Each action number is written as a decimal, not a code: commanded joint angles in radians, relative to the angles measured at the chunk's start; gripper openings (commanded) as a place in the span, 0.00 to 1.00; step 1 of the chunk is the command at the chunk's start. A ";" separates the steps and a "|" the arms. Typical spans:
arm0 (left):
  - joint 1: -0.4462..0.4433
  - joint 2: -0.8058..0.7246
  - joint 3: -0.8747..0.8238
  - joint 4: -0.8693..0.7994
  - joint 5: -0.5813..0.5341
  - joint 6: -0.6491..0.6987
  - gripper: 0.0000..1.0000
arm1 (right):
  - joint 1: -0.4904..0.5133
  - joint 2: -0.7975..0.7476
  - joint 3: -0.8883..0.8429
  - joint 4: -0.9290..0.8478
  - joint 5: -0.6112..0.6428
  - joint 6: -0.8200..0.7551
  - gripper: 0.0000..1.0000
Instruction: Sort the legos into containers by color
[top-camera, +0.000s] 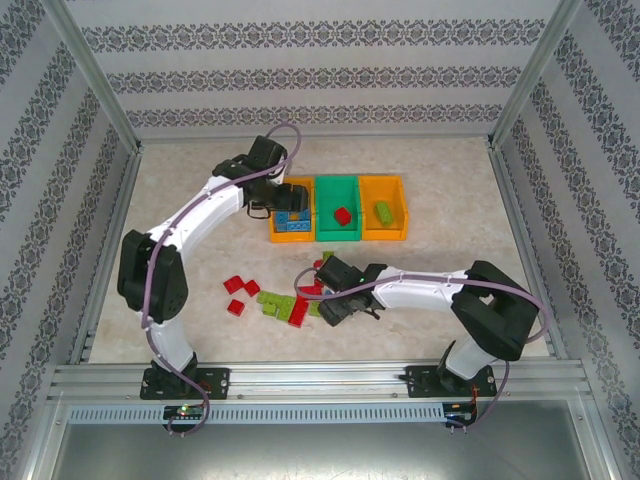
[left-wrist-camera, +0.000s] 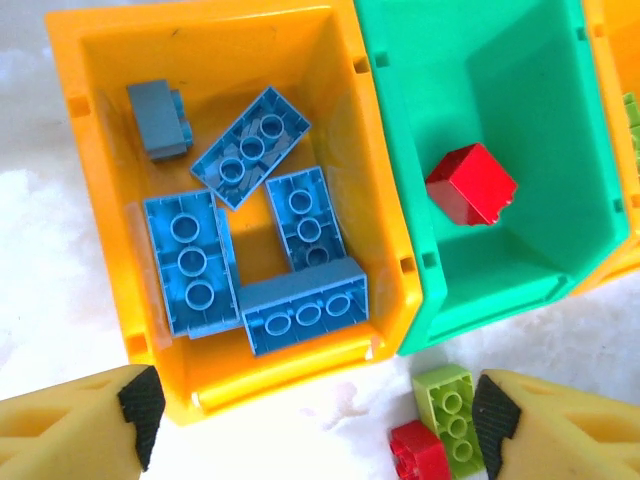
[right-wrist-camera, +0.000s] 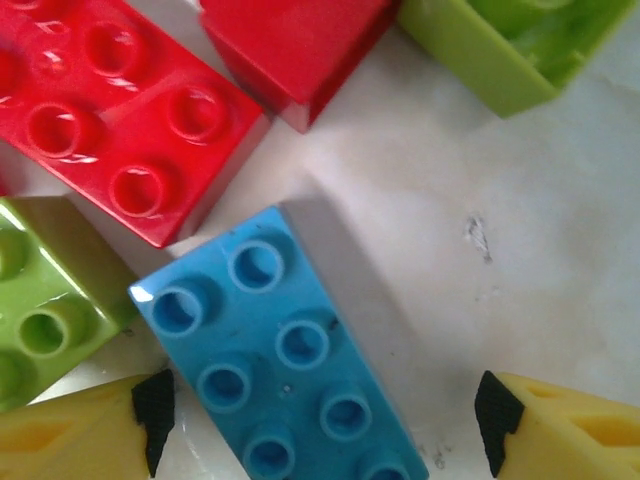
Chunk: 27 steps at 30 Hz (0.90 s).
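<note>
Five blue legos (left-wrist-camera: 250, 150) seen in L orange bin (left-wrist-camera: 100, 60), one red lego (left-wrist-camera: 470, 185) in green bin (left-wrist-camera: 480, 60), L gripper (left-wrist-camera: 310, 425) spread wide above orange bin's near edge, R gripper (right-wrist-camera: 322, 415) spread wide low over blue brick (right-wrist-camera: 280, 350) on table (right-wrist-camera: 450, 200), red bricks (right-wrist-camera: 110, 110) & green bricks (right-wrist-camera: 40, 310) close beside it.

Both arms look alike from where I stand. The left arm (top-camera: 205, 215) has smooth white shells on its long links, bulky black housings at the joints (top-camera: 150, 272) and a black base plate (top-camera: 185, 380). A thin purple cable (top-camera: 290, 135) runs along it. The right arm (top-camera: 420, 290) wears the same white and black, with its own purple cable (top-camera: 400, 280). Close up, the left gripper (left-wrist-camera: 310, 425) has chunky yellow fingers (left-wrist-camera: 60, 430) faced with black pads (left-wrist-camera: 142, 410). The right gripper (right-wrist-camera: 320, 430) matches it, with yellow fingers (right-wrist-camera: 70, 440) and ribbed black pads (right-wrist-camera: 155, 405).
</note>
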<state>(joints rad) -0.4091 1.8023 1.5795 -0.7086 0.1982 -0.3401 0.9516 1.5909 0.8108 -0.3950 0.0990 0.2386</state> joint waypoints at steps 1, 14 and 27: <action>0.013 -0.069 -0.073 0.060 0.014 -0.017 0.88 | 0.004 0.037 0.034 -0.038 -0.010 -0.038 0.73; 0.060 -0.253 -0.301 0.111 0.015 -0.044 0.93 | 0.006 0.045 0.048 -0.089 -0.048 -0.008 0.32; 0.089 -0.384 -0.466 0.118 -0.042 -0.053 0.94 | -0.043 -0.179 0.085 -0.107 -0.128 -0.010 0.29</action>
<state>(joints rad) -0.3382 1.4616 1.1393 -0.6113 0.1898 -0.3756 0.9352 1.4582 0.8581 -0.5011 0.0147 0.2317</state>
